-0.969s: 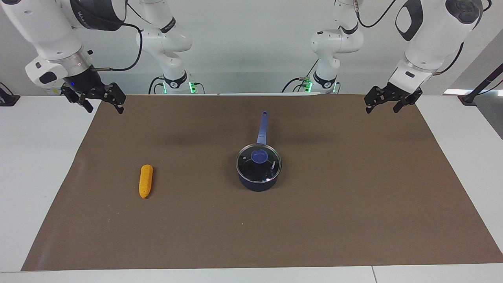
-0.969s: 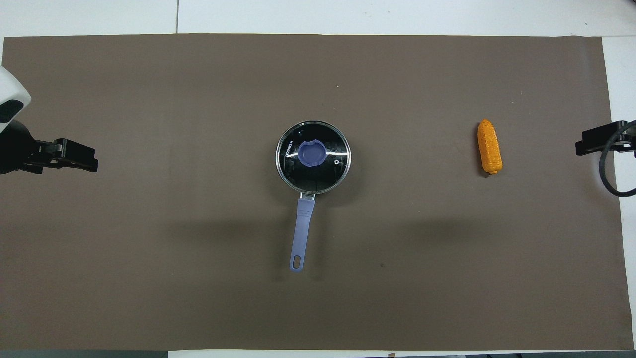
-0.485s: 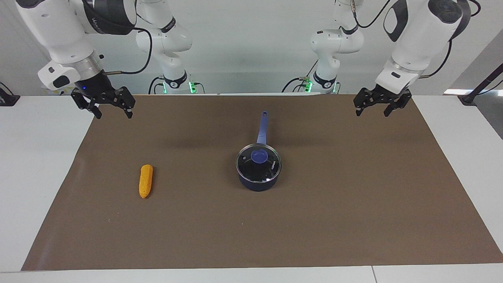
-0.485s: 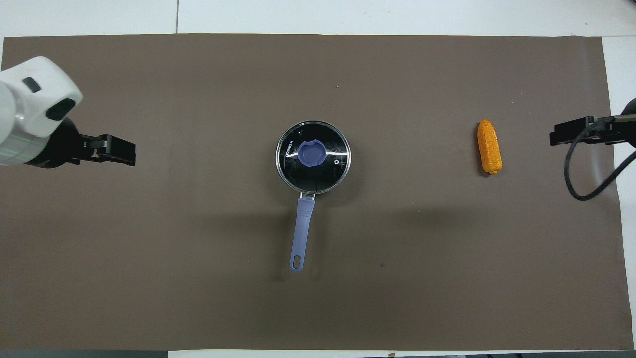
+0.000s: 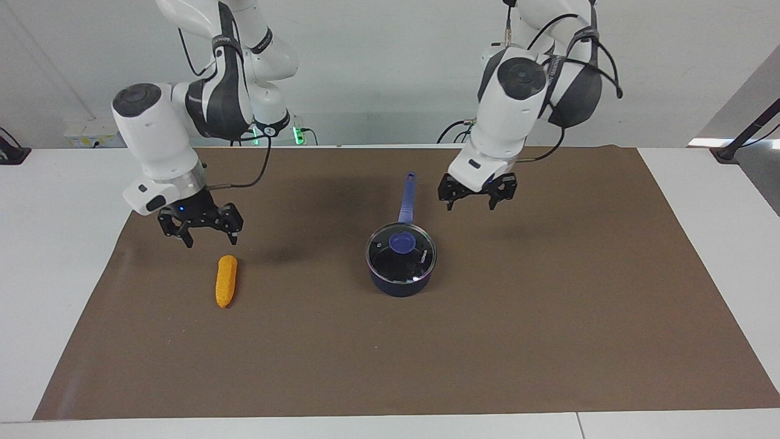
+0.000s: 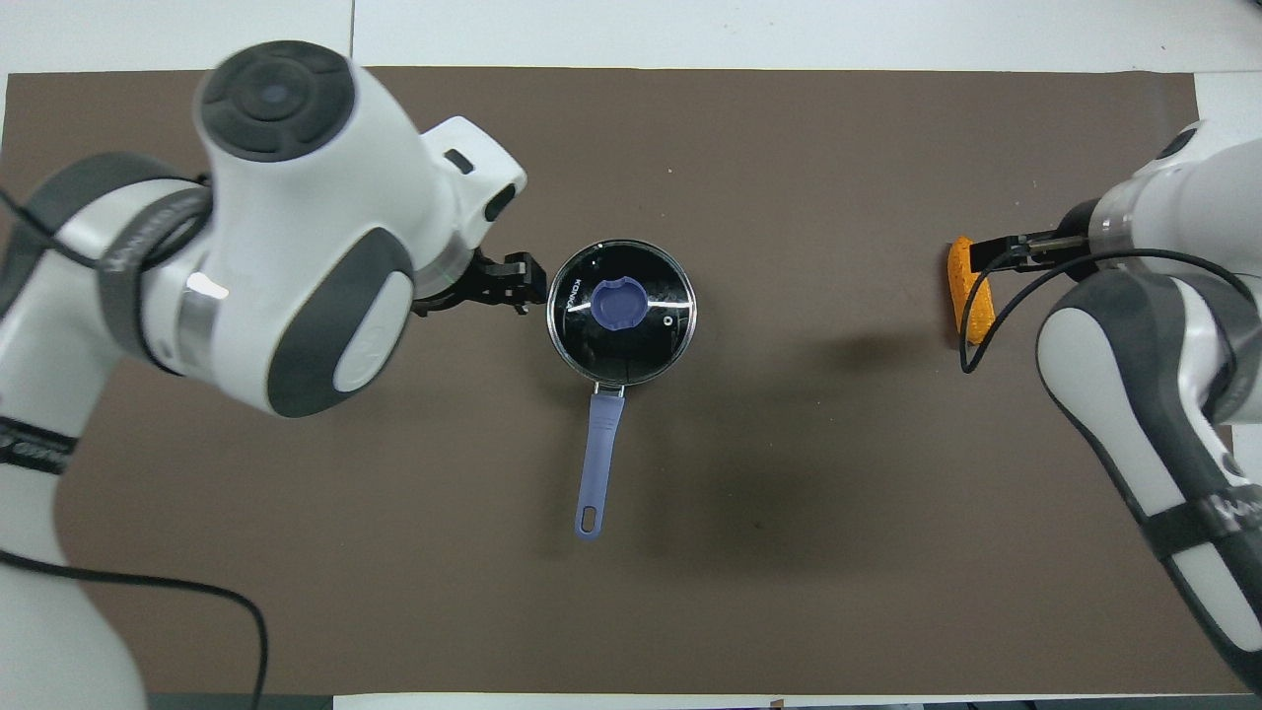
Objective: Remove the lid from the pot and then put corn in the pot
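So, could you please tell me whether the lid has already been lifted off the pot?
No, the lid sits on the pot, and neither hand touches it.

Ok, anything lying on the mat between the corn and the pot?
Nothing: in the facing view the brown mat is bare between the corn and the pot, with only shadow there. The overhead view agrees, though the right arm hides part of the corn.

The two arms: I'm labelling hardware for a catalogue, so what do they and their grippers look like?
Both arms have glossy white rounded shells with dark grey joint panels and round dark caps. Loose black cables trail along them. The left gripper and right gripper are black, two-fingered, on white wrists. Green lights glow at both bases.
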Controlling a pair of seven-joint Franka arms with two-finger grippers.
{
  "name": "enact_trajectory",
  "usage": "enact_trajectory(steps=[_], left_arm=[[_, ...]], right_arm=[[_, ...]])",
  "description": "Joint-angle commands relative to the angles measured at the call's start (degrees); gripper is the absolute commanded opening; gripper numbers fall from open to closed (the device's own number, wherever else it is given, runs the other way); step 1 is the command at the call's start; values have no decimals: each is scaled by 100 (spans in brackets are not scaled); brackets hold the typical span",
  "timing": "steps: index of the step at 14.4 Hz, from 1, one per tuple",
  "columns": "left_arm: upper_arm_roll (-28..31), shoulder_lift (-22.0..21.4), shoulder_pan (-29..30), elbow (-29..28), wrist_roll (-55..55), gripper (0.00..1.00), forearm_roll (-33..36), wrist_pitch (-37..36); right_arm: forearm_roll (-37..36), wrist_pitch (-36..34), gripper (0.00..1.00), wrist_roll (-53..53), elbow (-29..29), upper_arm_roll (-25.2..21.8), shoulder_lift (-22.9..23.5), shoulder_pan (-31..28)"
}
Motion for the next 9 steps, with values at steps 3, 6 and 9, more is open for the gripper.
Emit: enact_trajectory(steps=[3, 6, 9], left_arm=[[90, 787, -581, 554, -966, 100, -10, 514], [99, 1087, -783, 624, -1056, 100, 34, 717], [99, 1105, -801, 589, -1073, 100, -1, 831]], right_arm=[[81, 673, 100, -386, -594, 6, 283, -97], [116, 795, 100, -430, -611, 6, 582, -106], [222, 919, 100, -492, -611, -2, 784, -150]])
